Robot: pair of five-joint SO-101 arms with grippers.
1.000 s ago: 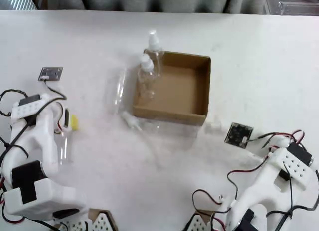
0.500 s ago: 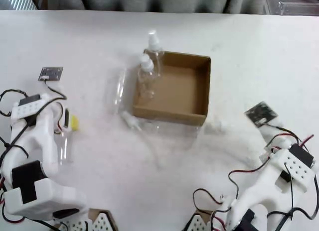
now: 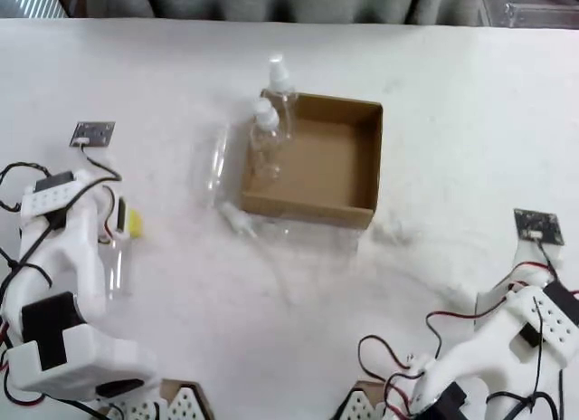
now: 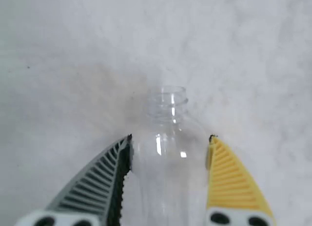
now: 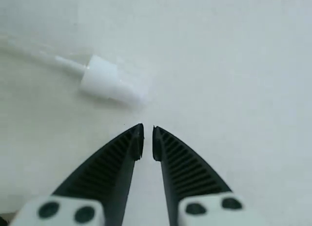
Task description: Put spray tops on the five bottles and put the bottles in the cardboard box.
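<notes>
Slippage looks possible at the left: the left gripper [image 4: 169,139] clamps a topless bottle [image 4: 167,103] by its slick sides. Mid-table sits the cardboard box [image 3: 308,212]. The right gripper [image 5: 147,138], jaws all but together and empty, could knock the nearby spray top [image 5: 105,83] away.

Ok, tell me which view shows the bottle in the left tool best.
The left wrist view: the bottle, neck open, fills the left tool close up. In the high view it is a faint shape beside the left arm.
</notes>
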